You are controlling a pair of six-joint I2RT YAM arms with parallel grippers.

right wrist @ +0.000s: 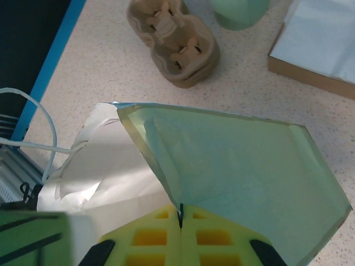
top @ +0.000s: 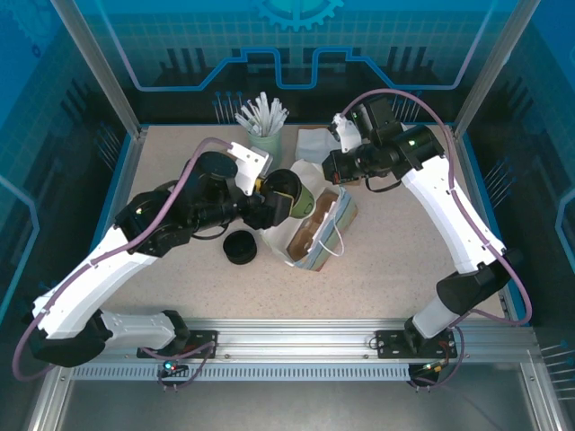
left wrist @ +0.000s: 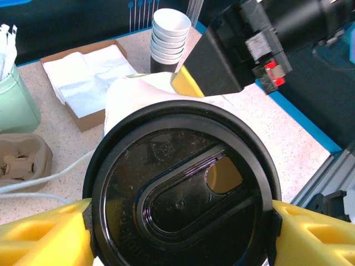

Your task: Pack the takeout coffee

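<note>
The left gripper has its yellow fingers spread wide and clamped on opposite sides of the small greenish-dark paper cup with a black plastic lid, close to the lid's rim. The cup hangs, apparently tilted, at the mouth of the pale green paper bag with white cord handles, not yet inside. The right gripper has its fingers pressed together on the bag's upper edge. The cup is probably light, with thin walls that dent under a squeeze. Its lid could pop off, so the stiffer band beneath the rim looks the safest hold.
</note>
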